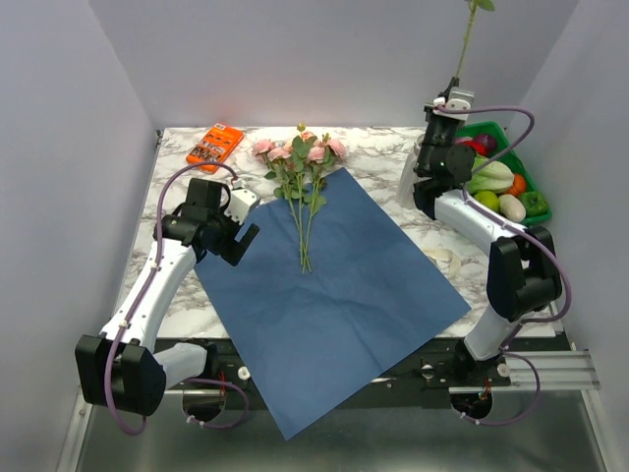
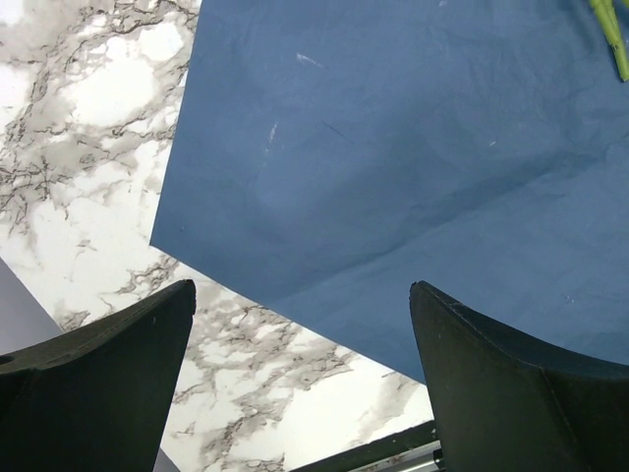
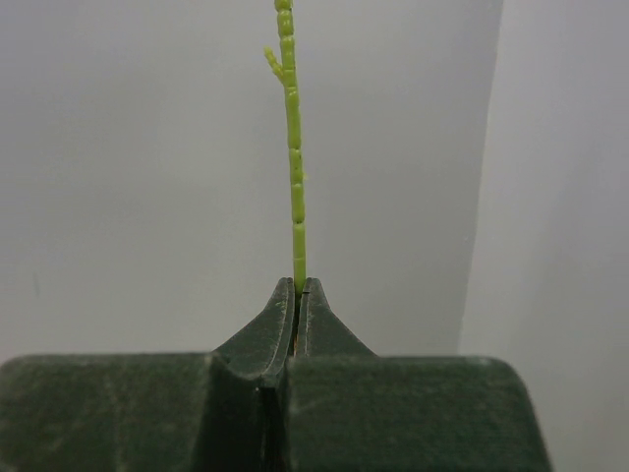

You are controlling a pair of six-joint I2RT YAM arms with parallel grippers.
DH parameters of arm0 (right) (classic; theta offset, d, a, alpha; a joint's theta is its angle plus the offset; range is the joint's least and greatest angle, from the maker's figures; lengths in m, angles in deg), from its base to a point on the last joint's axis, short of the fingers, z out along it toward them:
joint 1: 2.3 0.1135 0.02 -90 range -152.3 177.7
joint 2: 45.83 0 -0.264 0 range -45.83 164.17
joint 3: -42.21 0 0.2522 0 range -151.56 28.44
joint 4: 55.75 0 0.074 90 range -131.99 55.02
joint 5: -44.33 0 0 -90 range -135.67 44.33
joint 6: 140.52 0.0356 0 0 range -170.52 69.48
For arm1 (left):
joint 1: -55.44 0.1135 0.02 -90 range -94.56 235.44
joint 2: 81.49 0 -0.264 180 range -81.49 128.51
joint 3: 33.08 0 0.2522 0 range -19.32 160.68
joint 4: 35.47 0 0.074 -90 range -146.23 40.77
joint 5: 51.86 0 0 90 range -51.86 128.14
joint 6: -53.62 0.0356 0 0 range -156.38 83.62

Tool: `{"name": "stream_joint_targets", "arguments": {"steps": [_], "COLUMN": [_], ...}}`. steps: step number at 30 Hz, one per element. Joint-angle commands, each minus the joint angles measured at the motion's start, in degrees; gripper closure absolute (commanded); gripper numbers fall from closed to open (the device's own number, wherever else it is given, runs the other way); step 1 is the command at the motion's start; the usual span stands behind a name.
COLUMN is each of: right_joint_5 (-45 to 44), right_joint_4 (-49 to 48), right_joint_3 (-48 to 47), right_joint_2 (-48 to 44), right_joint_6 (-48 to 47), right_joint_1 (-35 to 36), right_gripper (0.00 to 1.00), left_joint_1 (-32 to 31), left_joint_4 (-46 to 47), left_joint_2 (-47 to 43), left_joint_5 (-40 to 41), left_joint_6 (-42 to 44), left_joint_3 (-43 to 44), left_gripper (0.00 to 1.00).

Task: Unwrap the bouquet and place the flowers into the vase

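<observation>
The bouquet is unwrapped: its blue paper [image 1: 334, 285] [image 2: 413, 147] lies flat on the marble table. The pink flowers [image 1: 300, 157] rest on the paper's far edge, stems pointing toward me, and one stem tip [image 2: 609, 39] shows in the left wrist view. My left gripper [image 1: 241, 224] [image 2: 302, 287] hangs open and empty over the paper's left edge. My right gripper [image 1: 453, 96] [image 3: 298, 283] points upward at the back right, shut on one thin green flower stem [image 1: 467, 39] [image 3: 293, 147] whose bloom is out of frame. The whitish vase [image 1: 408, 175] stands just left of the right arm, mostly hidden.
A green tray [image 1: 496, 126] of toy vegetables sits at the back right behind the right arm. An orange packet [image 1: 214, 146] lies at the back left. A cream ribbon [image 1: 447, 258] lies on the marble to the right of the paper. Grey walls close in on three sides.
</observation>
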Motion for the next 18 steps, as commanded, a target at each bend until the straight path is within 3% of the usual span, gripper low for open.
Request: {"name": "stream_joint_targets", "arguments": {"steps": [1,6,10,11,13,14,18], "right_joint_5": [-0.15,-1.03,-0.85,-0.94,-1.38,-1.73,-0.86], "right_joint_4": [-5.85,-8.84,-10.34,-10.60,-11.48,-11.66,-11.22], "right_joint_3": [3.45,9.24,13.38,14.00,15.84,16.46,18.48], "right_joint_2": [0.11,-1.82,-3.84,-4.28,-5.68,-6.21,-8.59], "right_joint_6": [0.94,0.76,0.59,0.59,0.67,0.85,0.76], "right_joint_1": [-0.39,-0.04,0.14,0.22,0.31,0.31,0.66], "right_gripper": [0.99,0.99,0.85,0.74,0.62,0.49,0.30], "left_joint_1": [0.50,0.50,0.50,0.50,0.50,0.50,0.50], "left_joint_4": [0.67,1.37,1.81,1.90,2.07,2.25,2.42], "left_joint_2": [0.43,0.87,1.83,1.83,2.10,2.18,2.54], "left_joint_5": [-0.72,-0.63,-0.80,-0.80,-1.15,-1.24,-1.59], "left_joint_6": [-0.09,-0.27,-0.88,-0.97,-1.24,-1.50,-1.94], "left_joint_3": [1.72,1.72,1.81,1.81,1.72,1.72,2.07], "left_gripper": [0.01,0.01,0.01,0.01,0.01,0.01,0.01]}}
